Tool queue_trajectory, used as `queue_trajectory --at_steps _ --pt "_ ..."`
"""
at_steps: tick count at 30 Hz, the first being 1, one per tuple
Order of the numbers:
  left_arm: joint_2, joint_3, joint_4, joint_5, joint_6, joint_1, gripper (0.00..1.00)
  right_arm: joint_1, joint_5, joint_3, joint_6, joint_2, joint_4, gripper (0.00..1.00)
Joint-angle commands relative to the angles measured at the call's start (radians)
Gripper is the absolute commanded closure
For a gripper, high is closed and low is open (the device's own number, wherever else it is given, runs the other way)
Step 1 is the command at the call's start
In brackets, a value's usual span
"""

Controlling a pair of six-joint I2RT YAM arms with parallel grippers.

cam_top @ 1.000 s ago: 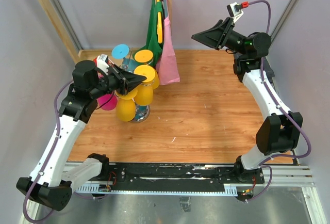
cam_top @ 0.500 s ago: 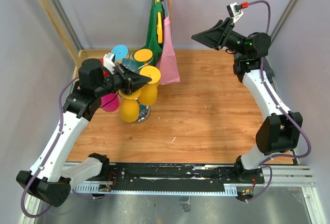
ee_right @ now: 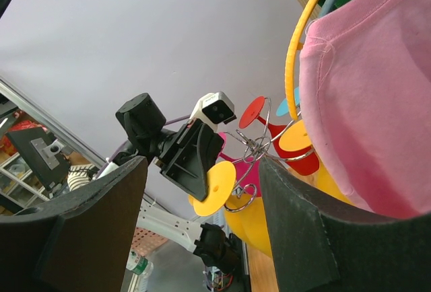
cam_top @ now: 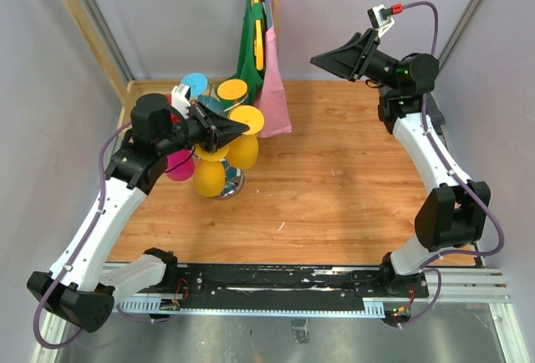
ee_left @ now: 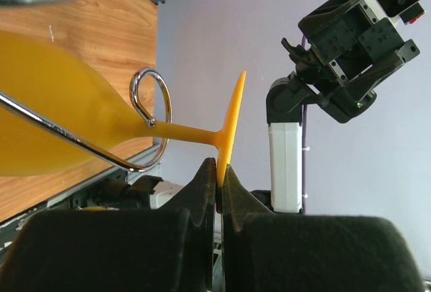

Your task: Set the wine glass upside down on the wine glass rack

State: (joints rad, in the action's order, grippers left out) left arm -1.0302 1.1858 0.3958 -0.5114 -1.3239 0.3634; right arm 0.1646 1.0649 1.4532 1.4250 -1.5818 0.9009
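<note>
Honestly, the yellow plastic wine glass [ee_left: 60, 124] looked nearly home: its stem lay through a curled hook of the shiny chrome wire rack [ee_left: 133, 93], bowl side toward the wooden worktop [cam_top: 351, 179]. Left fingers [ee_left: 202, 191] were pinched on the rim of its foot. Right fingers [ee_right: 87, 225] were spread, well away. I'd lower gently till the foot rested on the wire, then release.

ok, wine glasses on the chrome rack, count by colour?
yellow wine glasses: 3 by the feet that show, the first pinched by its foot in the left tool
cyan wine glass: 1
pink wine glass: 1
red wine glass: 1
total: at least 6
</note>
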Motion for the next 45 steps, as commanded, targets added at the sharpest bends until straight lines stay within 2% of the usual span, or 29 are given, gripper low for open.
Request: queue_trajectory --at_steps 1,13,15,18,23,30,39,45 --pt "-0.019 0.023 -0.07 -0.02 0.015 0.008 1.0 -0.034 -0.008 -0.009 0.008 0.018 0.053 0.31" --pt "-0.039 0.006 -0.116 0.038 -0.013 0.008 0.99 -0.034 -0.004 -0.005 0.008 0.017 0.052 0.31" --pt "-0.04 0.01 -0.105 0.052 -0.012 0.008 0.94 -0.034 -0.003 -0.004 0.007 0.018 0.05 0.31" --pt "-0.043 0.011 -0.097 0.068 -0.01 0.008 0.91 -0.034 -0.003 -0.003 0.006 0.018 0.05 0.31" --pt "-0.051 0.006 -0.093 0.071 -0.012 0.009 0.77 -0.035 -0.003 -0.004 0.006 0.016 0.05 0.31" --pt "-0.051 0.0 -0.097 0.064 -0.018 0.008 0.65 -0.034 -0.003 -0.006 0.007 0.015 0.053 0.31" --pt "-0.041 0.004 -0.091 0.05 -0.027 0.009 0.53 -0.035 -0.008 -0.014 0.007 0.012 0.057 0.31" --pt "-0.04 0.038 -0.042 0.054 -0.007 0.009 0.5 -0.034 -0.009 -0.017 0.009 0.009 0.062 0.31"
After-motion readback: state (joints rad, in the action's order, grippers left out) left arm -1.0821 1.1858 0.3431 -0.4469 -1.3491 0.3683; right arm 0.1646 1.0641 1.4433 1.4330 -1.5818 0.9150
